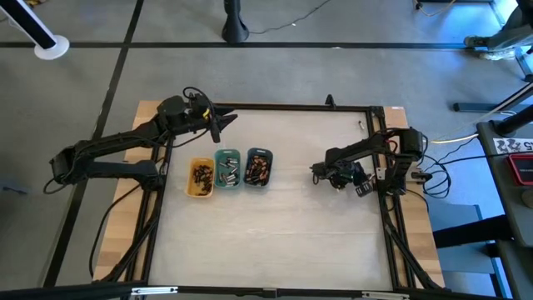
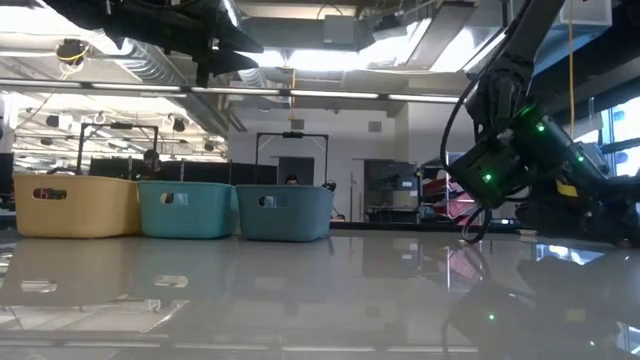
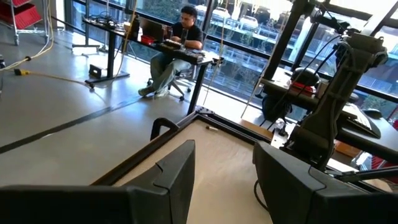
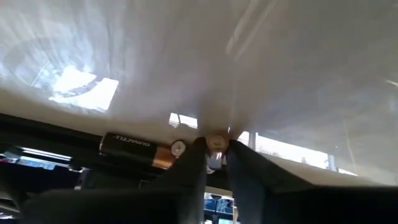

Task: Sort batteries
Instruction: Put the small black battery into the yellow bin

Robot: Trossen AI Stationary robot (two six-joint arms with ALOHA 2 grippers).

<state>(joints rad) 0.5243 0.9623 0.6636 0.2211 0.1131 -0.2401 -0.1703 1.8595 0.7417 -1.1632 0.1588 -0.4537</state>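
Observation:
Three small trays stand in a row left of the table's middle: yellow (image 1: 201, 177), green (image 1: 227, 168) and grey-blue (image 1: 259, 167), each holding several batteries. My right gripper (image 1: 363, 176) is low over the table's right half, slanting down, shut on a small battery (image 4: 216, 142). A black and copper battery (image 4: 137, 149) lies on the table right beside one of its fingers. My left gripper (image 3: 224, 168) hangs high over the far left corner, level and open, with nothing between its fingers. My right gripper pinches the small battery between its two fingertips (image 4: 196, 155), which slant down toward the table's right side. Only the battery's round copper-toned end (image 4: 216, 142) shows between them. Whether it rests on the table or hangs clear, I cannot tell.
The black frame (image 1: 291, 107) runs round the white tabletop. In the low view the three trays (image 2: 188, 208) stand side by side at the left, with bare tabletop between them and my right arm (image 2: 500, 160). A person sits at a desk (image 3: 180, 37) beyond the table.

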